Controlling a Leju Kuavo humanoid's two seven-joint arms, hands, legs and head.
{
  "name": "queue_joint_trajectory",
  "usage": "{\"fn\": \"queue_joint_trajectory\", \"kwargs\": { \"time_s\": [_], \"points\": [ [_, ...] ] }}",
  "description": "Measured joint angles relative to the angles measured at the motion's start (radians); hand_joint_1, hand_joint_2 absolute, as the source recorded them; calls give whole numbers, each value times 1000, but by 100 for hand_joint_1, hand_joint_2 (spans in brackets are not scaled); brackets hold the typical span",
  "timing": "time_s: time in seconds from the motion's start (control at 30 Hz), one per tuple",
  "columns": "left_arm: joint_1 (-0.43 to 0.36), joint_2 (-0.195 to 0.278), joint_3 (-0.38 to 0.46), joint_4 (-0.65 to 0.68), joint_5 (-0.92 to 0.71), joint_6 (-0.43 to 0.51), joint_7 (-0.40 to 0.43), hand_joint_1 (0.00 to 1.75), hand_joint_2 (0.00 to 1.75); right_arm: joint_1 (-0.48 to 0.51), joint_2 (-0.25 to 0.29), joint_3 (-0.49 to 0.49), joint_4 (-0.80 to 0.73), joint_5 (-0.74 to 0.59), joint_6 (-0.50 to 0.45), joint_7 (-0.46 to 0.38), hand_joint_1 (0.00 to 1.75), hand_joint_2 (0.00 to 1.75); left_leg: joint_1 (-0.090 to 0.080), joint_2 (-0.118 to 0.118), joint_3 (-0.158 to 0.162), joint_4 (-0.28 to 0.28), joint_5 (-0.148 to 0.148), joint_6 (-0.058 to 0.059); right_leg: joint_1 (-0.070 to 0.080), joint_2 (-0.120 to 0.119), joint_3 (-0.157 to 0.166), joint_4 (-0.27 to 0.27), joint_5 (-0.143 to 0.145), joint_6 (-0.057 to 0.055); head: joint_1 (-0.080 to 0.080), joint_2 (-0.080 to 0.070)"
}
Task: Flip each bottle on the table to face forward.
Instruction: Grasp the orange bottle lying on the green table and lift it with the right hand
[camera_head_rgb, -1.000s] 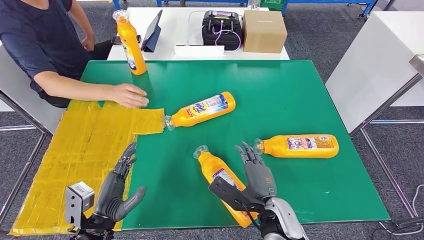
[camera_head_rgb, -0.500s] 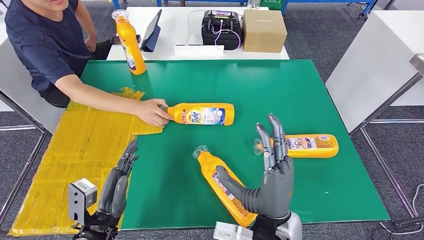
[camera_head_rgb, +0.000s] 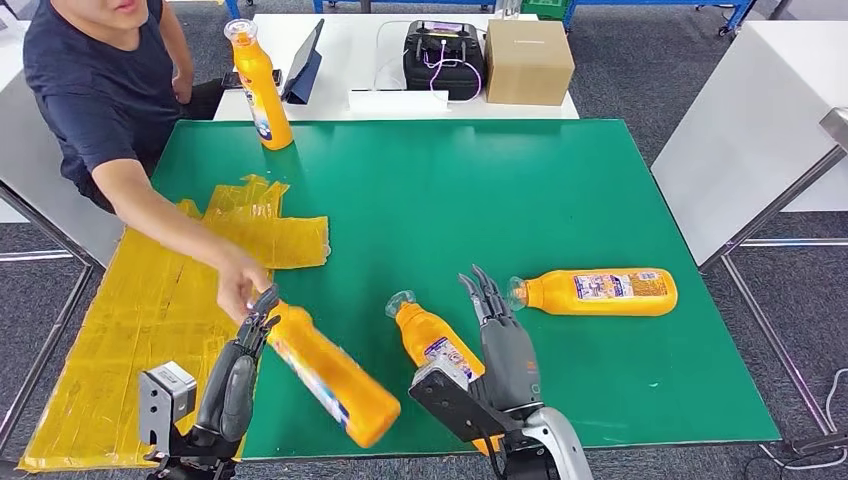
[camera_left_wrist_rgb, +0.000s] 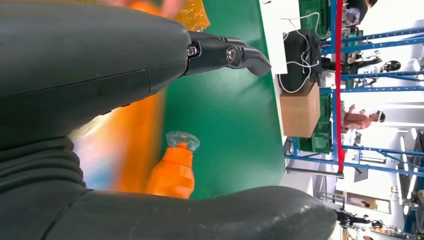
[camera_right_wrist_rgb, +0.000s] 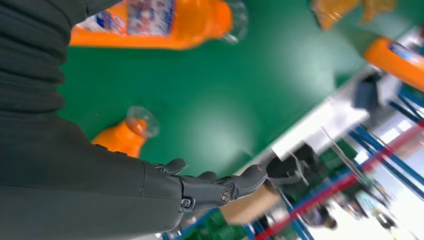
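Person's hand (camera_head_rgb: 238, 283) holds bottle (camera_head_rgb: 330, 375) beside left hand (camera_head_rgb: 238, 375), fingers straight, grasping nothing. Upright bottle (camera_head_rgb: 259, 85) at far-left table (camera_head_rgb: 560, 180) edge. Middle bottle (camera_head_rgb: 432, 345) lies beside right hand (camera_head_rgb: 505, 350), released. Right bottle (camera_head_rgb: 598, 292) lies flat.

The green table (camera_head_rgb: 560, 190) has a matt, smooth, mat-like top. At its nine o'clock edge, yellow sheeting (camera_head_rgb: 150, 300) lies crinkled and slightly shiny, like tape or plastic film. The orange bottles (camera_head_rgb: 598, 291) look like glossy smooth plastic with clear caps and printed paper-like labels. Both hands (camera_head_rgb: 505, 345) appear dark grey matt plastic. At twelve o'clock, a cardboard box (camera_head_rgb: 528, 60) looks dull brown.
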Motion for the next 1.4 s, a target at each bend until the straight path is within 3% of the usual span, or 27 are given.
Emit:
{"fn": "queue_joint_trajectory", "kwargs": {
  "time_s": [0.27,0.73,0.83,1.0,1.07,1.27,1.4],
  "points": [
    [-17,2,1,0,0,-19,22,0,0,-52,-25,5,125,11,108,120,0,175,0,0,0,0,0,0,0,0,0,0,0,0,0,0],
    [-50,3,1,8,3,-30,32,0,0,-139,-62,51,261,17,189,182,0,175,0,0,0,0,0,0,0,0,-1,0,1,-2,0,0],
    [-47,3,2,10,3,-20,31,0,0,-133,-62,53,260,39,112,141,0,175,0,0,0,0,0,0,0,0,-1,1,1,-2,0,0],
    [-5,3,9,-3,-2,1,15,0,0,-67,-27,55,115,180,-125,-5,0,175,0,0,-2,0,0,0,0,0,-3,1,1,-2,0,0],
    [8,3,12,-9,-5,7,10,0,0,-43,-16,60,50,209,-144,-20,0,175,0,0,-2,0,0,0,0,0,-3,1,1,-3,0,0],
    [30,3,22,-23,-6,-3,1,0,0,2,-26,62,-7,157,24,50,0,175,0,0,-2,0,0,-1,0,0,-3,1,1,-3,0,0],
    [31,3,29,-24,-6,-15,2,0,0,11,-41,61,9,118,66,76,0,175,0,0,-2,0,1,-1,0,0,-3,1,1,-3,0,0]
  ]
}}
